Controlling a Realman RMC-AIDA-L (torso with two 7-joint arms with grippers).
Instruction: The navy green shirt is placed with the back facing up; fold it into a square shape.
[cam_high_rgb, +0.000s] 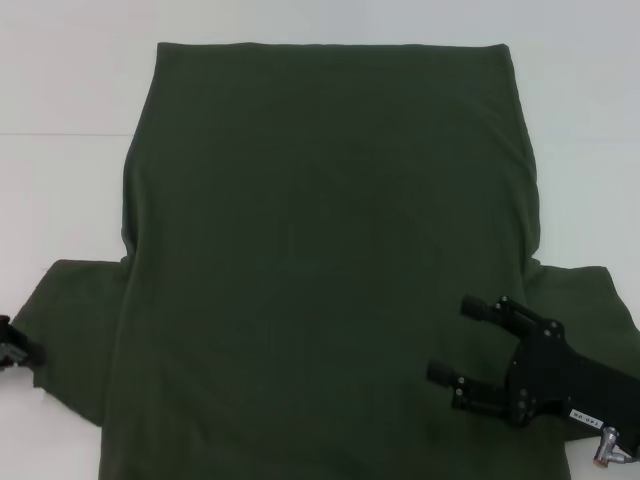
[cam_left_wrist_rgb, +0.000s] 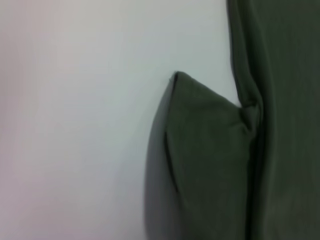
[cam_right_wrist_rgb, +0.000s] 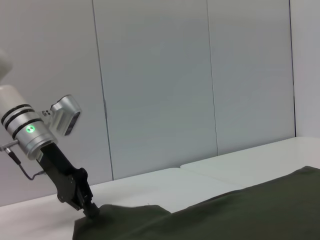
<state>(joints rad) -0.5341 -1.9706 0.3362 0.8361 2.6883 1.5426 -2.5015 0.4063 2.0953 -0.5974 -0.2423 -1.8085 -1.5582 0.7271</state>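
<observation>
The navy green shirt (cam_high_rgb: 320, 250) lies flat on the white table, plain side up, with a sleeve spread out to each side near me. My right gripper (cam_high_rgb: 455, 340) is open, its fingers pointing left over the shirt's body beside the right sleeve (cam_high_rgb: 580, 300). My left gripper (cam_high_rgb: 8, 345) shows only at the view's left edge, at the tip of the left sleeve (cam_high_rgb: 70, 320). The right wrist view shows the left gripper (cam_right_wrist_rgb: 90, 209) tilted down, its tip touching the sleeve's edge (cam_right_wrist_rgb: 120, 220). The left wrist view shows the left sleeve's outer edge lifted off the table.
The white table (cam_high_rgb: 60, 200) extends bare to the left and right of the shirt and beyond its far hem. A grey panelled wall (cam_right_wrist_rgb: 160, 90) stands behind the table.
</observation>
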